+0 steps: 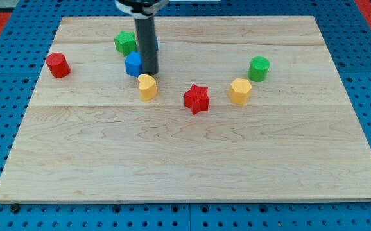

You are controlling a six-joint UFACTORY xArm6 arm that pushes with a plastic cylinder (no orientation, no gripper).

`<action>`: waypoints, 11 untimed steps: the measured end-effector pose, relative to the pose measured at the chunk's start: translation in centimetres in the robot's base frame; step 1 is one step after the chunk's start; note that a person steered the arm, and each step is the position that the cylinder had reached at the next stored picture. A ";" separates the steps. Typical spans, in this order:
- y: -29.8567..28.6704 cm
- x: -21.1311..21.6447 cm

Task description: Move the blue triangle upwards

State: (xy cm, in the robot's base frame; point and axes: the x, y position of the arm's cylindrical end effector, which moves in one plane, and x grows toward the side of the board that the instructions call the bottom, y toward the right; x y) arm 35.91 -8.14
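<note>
My tip (149, 73) rests on the board (185, 160) in its upper left part. A blue block (133, 64) sits right against the tip's left side; the rod hides part of it, so I cannot make out its shape. A sliver of a second blue block (156, 44) shows at the rod's right edge, higher up and mostly hidden. I cannot tell which of the two is the triangle. A yellow block (147, 86) lies just below the tip.
A green block (125, 42) sits above the blue one, left of the rod. A red cylinder (58, 65) is near the left edge. A red star (197, 98), a yellow hexagon (240, 91) and a green cylinder (258, 68) lie to the right.
</note>
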 end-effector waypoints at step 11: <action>1.9 -11.4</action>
